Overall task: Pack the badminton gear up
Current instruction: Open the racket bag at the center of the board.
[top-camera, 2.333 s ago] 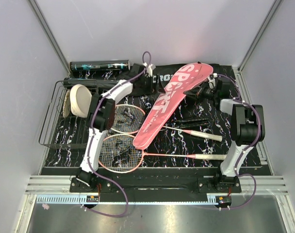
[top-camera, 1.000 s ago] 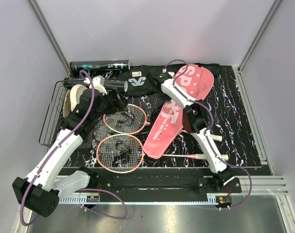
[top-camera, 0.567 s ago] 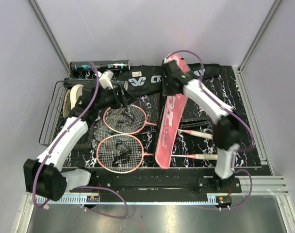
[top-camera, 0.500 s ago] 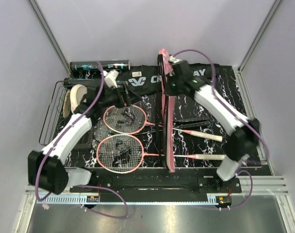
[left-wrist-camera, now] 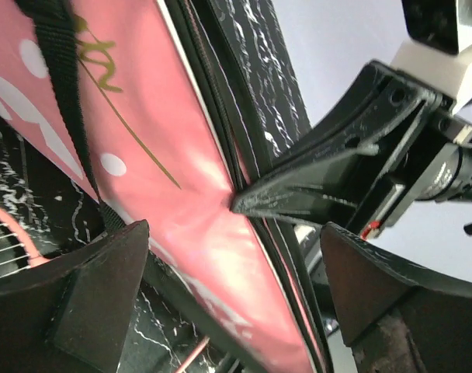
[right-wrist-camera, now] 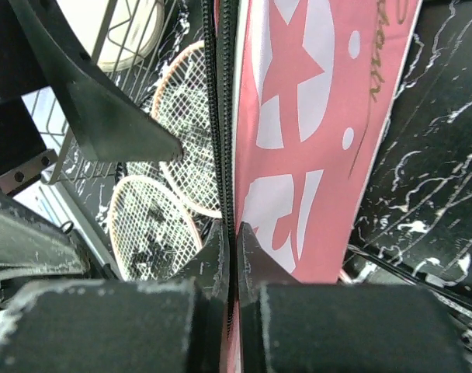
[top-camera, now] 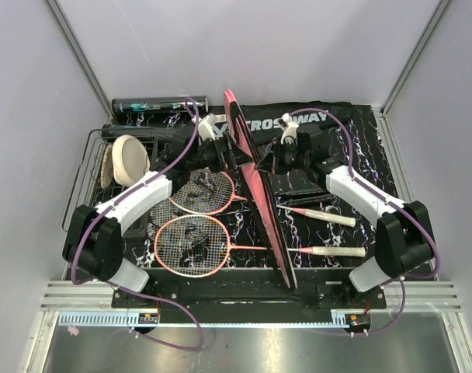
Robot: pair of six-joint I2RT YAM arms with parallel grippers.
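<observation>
right gripper (right-wrist-camera: 230,230): pinched shut on zipper edge of pink racket case (top-camera: 261,194) | case: standing on edge mid-table, long axis far-to-near | left gripper (left-wrist-camera: 233,233): wide open, empty, just left of case (rackets (top-camera: 193,242) lie on its side)

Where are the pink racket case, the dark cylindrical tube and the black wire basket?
pink racket case (right-wrist-camera: 298,140), right wrist view, printed pink side
dark cylindrical tube (top-camera: 158,103), top view, middle of its body
black wire basket (top-camera: 73,194), top view, left rim

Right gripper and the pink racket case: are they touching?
Touching. The right wrist view shows the right gripper shut on the zip edge of the pink racket case.
</observation>
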